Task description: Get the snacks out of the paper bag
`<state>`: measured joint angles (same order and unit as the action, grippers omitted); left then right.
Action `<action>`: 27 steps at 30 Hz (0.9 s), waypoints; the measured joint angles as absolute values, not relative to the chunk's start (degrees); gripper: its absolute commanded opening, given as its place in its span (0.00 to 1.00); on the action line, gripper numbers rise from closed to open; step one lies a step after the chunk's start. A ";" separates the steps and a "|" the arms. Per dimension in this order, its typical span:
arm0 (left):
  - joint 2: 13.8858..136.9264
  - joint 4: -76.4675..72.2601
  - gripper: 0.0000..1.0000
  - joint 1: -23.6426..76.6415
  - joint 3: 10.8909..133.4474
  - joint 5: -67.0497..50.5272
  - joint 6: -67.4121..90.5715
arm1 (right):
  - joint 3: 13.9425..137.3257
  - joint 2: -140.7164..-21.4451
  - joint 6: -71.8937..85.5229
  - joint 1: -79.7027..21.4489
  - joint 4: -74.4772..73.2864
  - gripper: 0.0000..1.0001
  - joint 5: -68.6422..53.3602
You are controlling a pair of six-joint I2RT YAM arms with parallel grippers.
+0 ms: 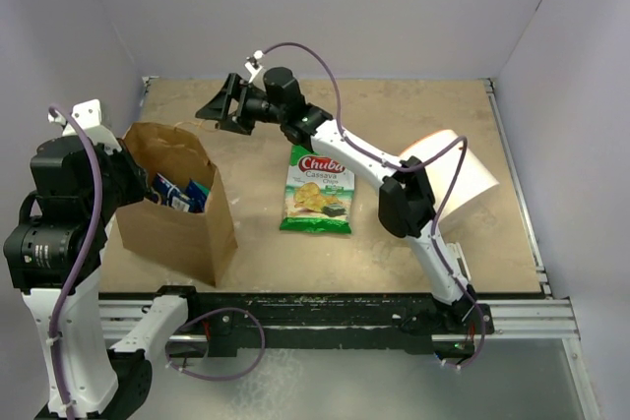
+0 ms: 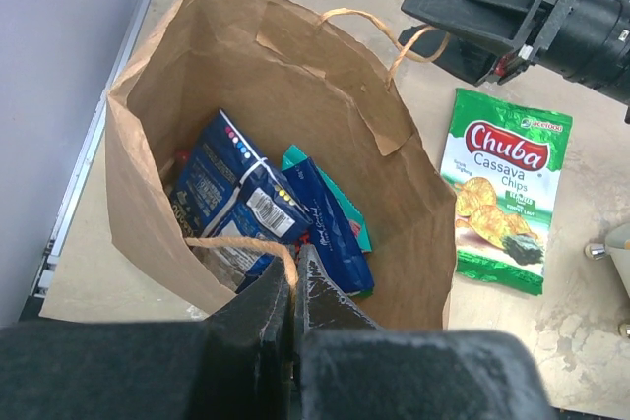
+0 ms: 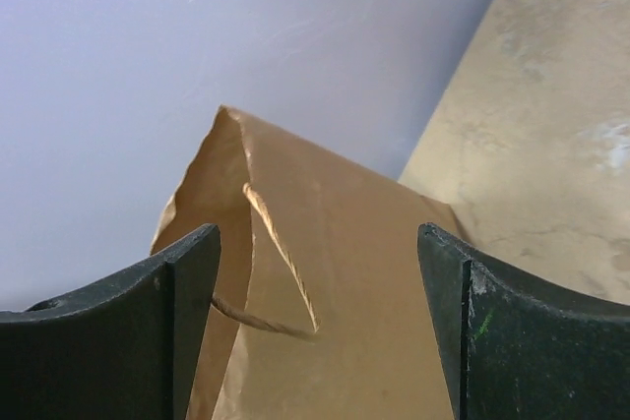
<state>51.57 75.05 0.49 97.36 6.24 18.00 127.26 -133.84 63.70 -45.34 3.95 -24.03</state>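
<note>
The brown paper bag point(image 1: 182, 209) stands open at the left of the table. My left gripper point(image 2: 291, 277) is shut on the bag's near twisted handle point(image 2: 231, 242) at its rim. Inside the bag lie dark blue packets point(image 2: 241, 194) and a teal-green one point(image 2: 340, 194); they also show in the top view point(image 1: 179, 194). A green "Chuba" packet point(image 1: 317, 192) lies flat on the table right of the bag point(image 2: 295, 76), also in the left wrist view point(image 2: 504, 199). My right gripper point(image 1: 220, 108) is open and empty, just beyond the bag's far side, facing its far handle point(image 3: 283, 258).
A white cylinder point(image 1: 455, 172) lies on its side at the right of the table, behind my right forearm point(image 1: 364, 156). Grey walls close the left, back and right. A metal rail point(image 1: 345, 312) runs along the near table edge.
</note>
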 measured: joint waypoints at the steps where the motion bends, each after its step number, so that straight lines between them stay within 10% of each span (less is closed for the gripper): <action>1: 51.62 75.16 0.00 0.49 97.36 6.24 18.37 | 126.45 -133.40 64.27 -45.60 5.28 0.75 -25.08; 6: 51.72 75.72 0.00 0.51 97.41 6.37 19.18 | 125.75 -132.94 66.22 -46.26 8.62 0.56 -28.38; 14: 53.95 78.13 0.00 0.49 100.64 6.83 21.52 | 124.88 -132.16 68.18 -46.74 11.25 0.76 -32.16; 27: 55.40 82.98 0.00 0.49 101.54 7.01 29.89 | 123.31 -127.02 62.11 -48.07 5.65 0.02 -32.51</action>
